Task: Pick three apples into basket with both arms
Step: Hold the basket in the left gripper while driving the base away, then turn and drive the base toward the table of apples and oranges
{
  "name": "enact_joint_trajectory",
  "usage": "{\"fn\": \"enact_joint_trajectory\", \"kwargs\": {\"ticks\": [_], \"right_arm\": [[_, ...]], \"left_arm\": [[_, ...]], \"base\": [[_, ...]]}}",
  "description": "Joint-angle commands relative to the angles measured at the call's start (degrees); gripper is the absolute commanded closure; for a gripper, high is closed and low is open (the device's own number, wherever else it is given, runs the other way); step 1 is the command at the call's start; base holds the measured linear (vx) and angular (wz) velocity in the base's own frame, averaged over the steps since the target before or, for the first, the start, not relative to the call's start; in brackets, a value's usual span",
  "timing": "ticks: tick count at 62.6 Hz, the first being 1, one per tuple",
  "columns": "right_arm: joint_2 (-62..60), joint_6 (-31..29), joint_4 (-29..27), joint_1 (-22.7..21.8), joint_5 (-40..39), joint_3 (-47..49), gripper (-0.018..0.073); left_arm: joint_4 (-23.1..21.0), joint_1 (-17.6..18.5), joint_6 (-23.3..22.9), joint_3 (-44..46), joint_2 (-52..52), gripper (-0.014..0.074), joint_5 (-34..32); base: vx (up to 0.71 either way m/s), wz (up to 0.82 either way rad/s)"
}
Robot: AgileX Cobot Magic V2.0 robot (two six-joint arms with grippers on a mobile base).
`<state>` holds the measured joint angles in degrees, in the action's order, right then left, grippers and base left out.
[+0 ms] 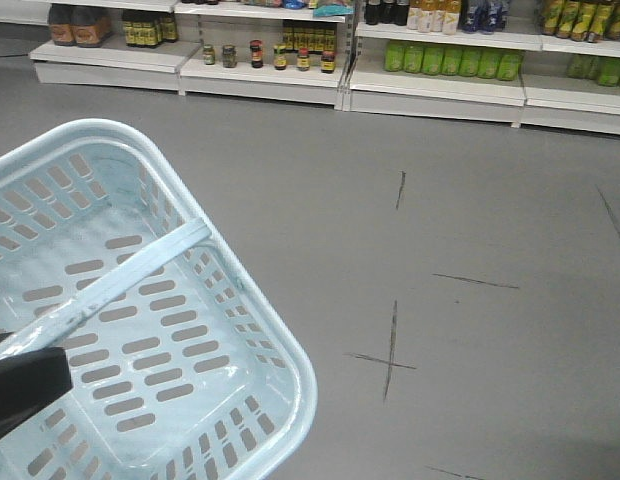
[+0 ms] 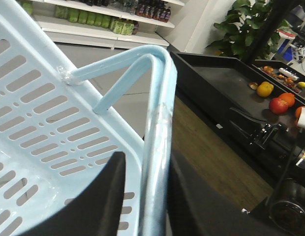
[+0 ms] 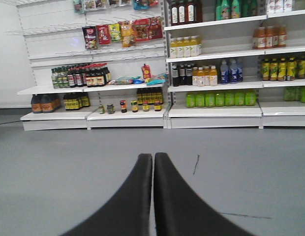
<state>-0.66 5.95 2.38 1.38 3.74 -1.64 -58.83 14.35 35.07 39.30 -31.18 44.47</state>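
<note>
The pale blue basket fills the lower left of the front view, tilted, with its flat handle lying across it and nothing inside where I can see. My left gripper is shut on the basket's handle, one black finger on each side of it. A black part of that arm shows at the left edge. My right gripper is shut and empty, pointing at the shelves. A red round fruit lies far right; I cannot tell if it is one of the apples.
A black counter holds the red fruit beside oranges. White store shelves with bottles and jars line the far side of the grey floor. A leafy plant stands behind the counter.
</note>
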Motion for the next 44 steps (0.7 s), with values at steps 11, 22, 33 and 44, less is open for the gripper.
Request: {"fn": "enact_joint_trajectory", "kwargs": {"ticks": [11,22,33,44], "right_arm": [[-0.7,-0.4,0.2,-0.2,-4.3,-0.7,0.0564],[-0.7,-0.4,0.2,-0.2,-4.3,-0.7,0.0564],[-0.7,-0.4,0.2,-0.2,-4.3,-0.7,0.0564],[-0.7,-0.4,0.2,-0.2,-4.3,-0.7,0.0564]], "left_arm": [[-3.3,0.2,0.5,1.6,2.1,0.0603,-2.8],[-3.3,0.2,0.5,1.6,2.1,0.0603,-2.8],[-3.3,0.2,0.5,1.6,2.1,0.0603,-2.8],[-3.3,0.2,0.5,1.6,2.1,0.0603,-2.7]], "base": [[0.28,-0.31],[0.29,-0.24],[0.3,-0.14],[0.3,-0.08]]}}
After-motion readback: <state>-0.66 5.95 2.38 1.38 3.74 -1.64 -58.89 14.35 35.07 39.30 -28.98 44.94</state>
